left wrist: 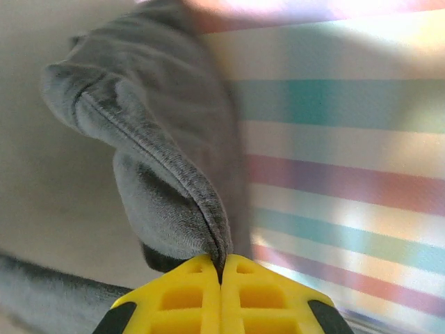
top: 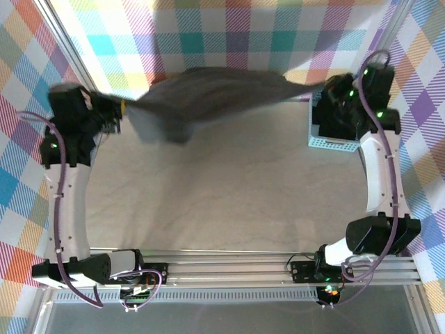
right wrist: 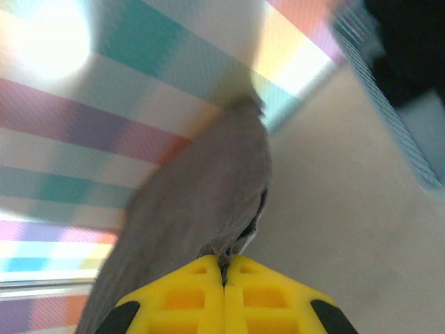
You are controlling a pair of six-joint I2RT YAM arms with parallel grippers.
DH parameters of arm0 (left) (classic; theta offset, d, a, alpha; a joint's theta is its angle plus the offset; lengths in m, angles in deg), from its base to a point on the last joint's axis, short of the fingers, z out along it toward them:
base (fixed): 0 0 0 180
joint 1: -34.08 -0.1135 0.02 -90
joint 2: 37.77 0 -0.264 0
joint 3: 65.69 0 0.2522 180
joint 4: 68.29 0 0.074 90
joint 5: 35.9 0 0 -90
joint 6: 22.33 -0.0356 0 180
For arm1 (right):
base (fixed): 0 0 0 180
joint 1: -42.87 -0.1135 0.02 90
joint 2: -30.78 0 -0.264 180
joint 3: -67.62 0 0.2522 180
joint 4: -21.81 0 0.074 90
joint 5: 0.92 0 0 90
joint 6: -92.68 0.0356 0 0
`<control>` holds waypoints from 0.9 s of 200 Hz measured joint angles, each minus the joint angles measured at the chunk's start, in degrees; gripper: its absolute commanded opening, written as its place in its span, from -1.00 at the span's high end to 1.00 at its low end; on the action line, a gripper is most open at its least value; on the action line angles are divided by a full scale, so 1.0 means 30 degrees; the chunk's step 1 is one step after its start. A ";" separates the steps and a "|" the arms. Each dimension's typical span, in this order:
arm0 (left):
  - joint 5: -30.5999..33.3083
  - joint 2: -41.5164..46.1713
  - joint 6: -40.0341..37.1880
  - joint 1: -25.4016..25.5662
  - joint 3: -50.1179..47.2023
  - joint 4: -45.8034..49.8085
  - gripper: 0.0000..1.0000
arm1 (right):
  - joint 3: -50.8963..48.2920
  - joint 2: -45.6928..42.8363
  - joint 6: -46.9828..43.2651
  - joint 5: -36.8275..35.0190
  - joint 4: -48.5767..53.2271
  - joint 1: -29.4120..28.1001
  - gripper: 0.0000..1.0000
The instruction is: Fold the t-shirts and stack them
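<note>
We see both arms stretched toward the far edge of the pale table (top: 229, 202), one along each side. The left gripper (top: 122, 106) is closed on a hemmed edge of the plain black thin-fabric t-shirt (top: 208, 94); in the left wrist view its yellow fingers (left wrist: 188, 299) meet on the seam. The right gripper (right wrist: 223, 268) is likewise clamped on the opposite end. The blurred garment spans between them before the checked backdrop (top: 229, 28), one fold drooping near the left gripper; whether it touches the table we cannot tell. The light blue plastic lattice basket (top: 334, 144) sits beneath the right wrist. Broad table surface separates shirt and arm bases.
</note>
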 measured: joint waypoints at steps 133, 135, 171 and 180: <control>0.1566 -0.6404 -0.3162 0.1428 -0.4758 -0.0721 0.31 | -0.4896 0.4568 -0.1858 -0.1435 0.0896 -0.3898 0.08; 0.1545 -0.6798 -0.3111 0.1537 -0.4510 -0.0896 0.32 | -0.4743 0.4809 -0.1880 -0.1384 0.0794 -0.3912 0.08; 0.1341 -1.2429 -0.2331 0.2754 -0.0780 -0.3330 0.46 | -0.1107 0.9734 -0.2390 -0.0408 0.0335 -0.3730 0.12; 0.1421 -1.3362 -0.2193 0.2863 -0.0306 -0.3577 0.47 | -0.0277 1.0761 -0.2433 -0.0321 0.0386 -0.3672 0.12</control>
